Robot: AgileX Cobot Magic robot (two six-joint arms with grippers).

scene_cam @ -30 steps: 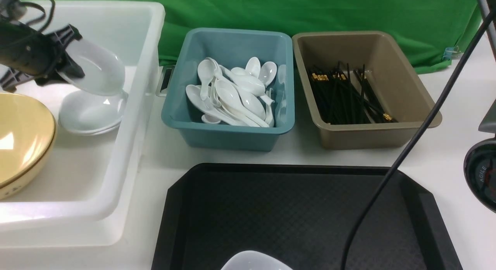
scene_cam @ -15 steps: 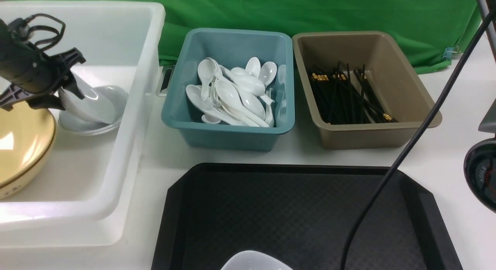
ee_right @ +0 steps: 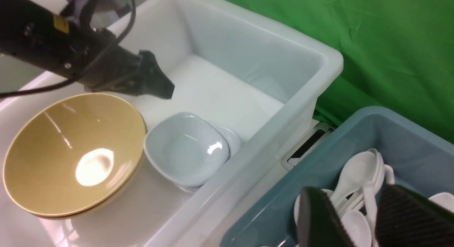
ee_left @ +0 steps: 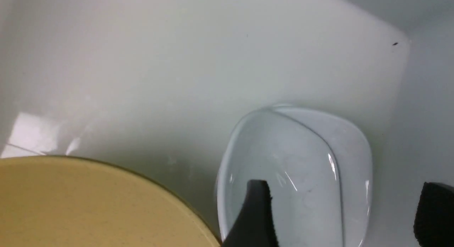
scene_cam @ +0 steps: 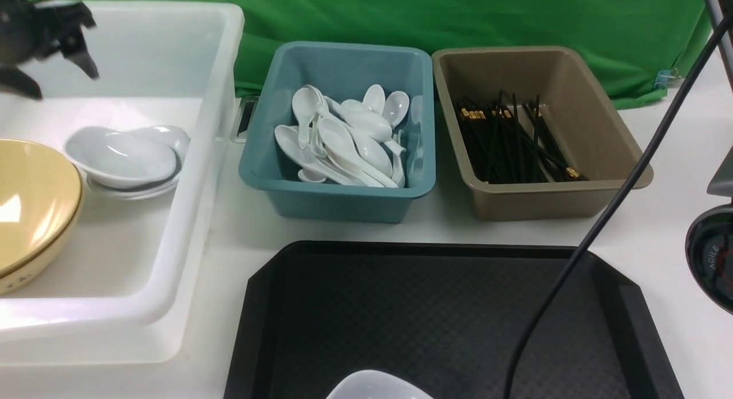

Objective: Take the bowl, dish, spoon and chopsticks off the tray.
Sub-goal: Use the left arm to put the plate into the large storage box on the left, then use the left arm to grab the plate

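Observation:
The mustard-yellow bowl [scene_cam: 28,204] sits in the white tub [scene_cam: 220,90], beside a stack of white dishes. The top dish [scene_cam: 120,155] lies free on that stack, a little off-centre. My left gripper [scene_cam: 63,84] hangs open above it; in the left wrist view its fingers [ee_left: 257,211] stand wide apart over the dish [ee_left: 294,176] and touch nothing. The black tray [scene_cam: 446,307] carries one white dish [scene_cam: 378,387], cut off at the near edge. My right gripper [ee_right: 351,194] hovers high up, jaws apart and empty. Chopsticks [scene_cam: 509,141] lie in the brown tub.
The teal tub [scene_cam: 343,201] with several spoons stands behind the tray, and the brown tub [scene_cam: 532,201] is to its right. A black cable [scene_cam: 601,216] slants across the tray's right side. A green cloth hangs at the back.
My left gripper lowered the white dish onto the stack, opened and let it go, then rose up and back. The right arm has not moved.

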